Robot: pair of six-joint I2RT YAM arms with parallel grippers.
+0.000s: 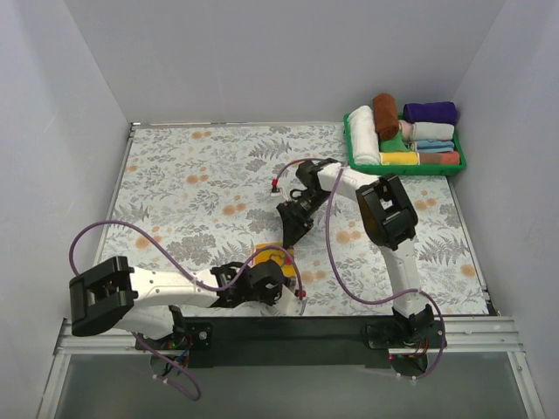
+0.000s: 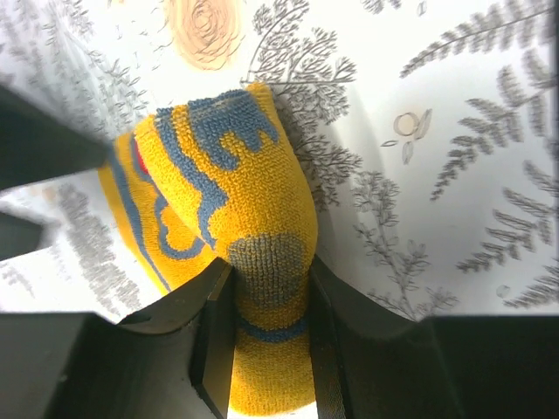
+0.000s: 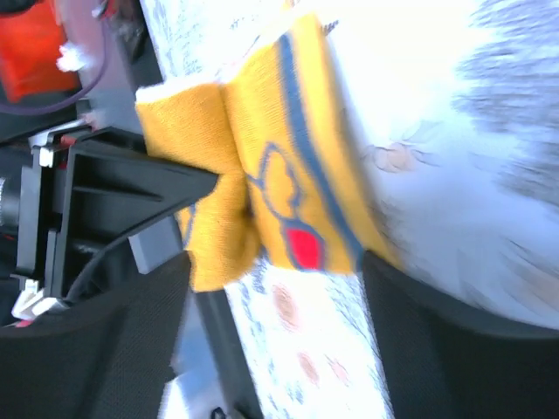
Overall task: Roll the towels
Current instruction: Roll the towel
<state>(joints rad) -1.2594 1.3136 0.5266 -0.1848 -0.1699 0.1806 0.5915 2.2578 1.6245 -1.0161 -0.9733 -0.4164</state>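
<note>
The mustard-yellow towel [image 2: 223, 188] with blue-grey markings lies bunched and partly rolled on the floral cloth near the front edge [image 1: 265, 255]. My left gripper [image 2: 266, 275] is shut on its near end, the fabric pinched between both fingers; it is at the table's front middle in the top view [image 1: 272, 267]. My right gripper [image 1: 292, 236] hangs just behind the towel, open and empty. In the right wrist view its fingers stand wide apart [image 3: 278, 262], with the towel [image 3: 279, 148] just beyond them. The rust-brown towel [image 1: 385, 115] lies rolled in the green tray.
The green tray [image 1: 356, 162] stands at the back right with several rolled cloths: white, purple, green, yellow and red. A purple cable [image 1: 336, 253] loops over the table beside the right arm. White walls close in the table on three sides.
</note>
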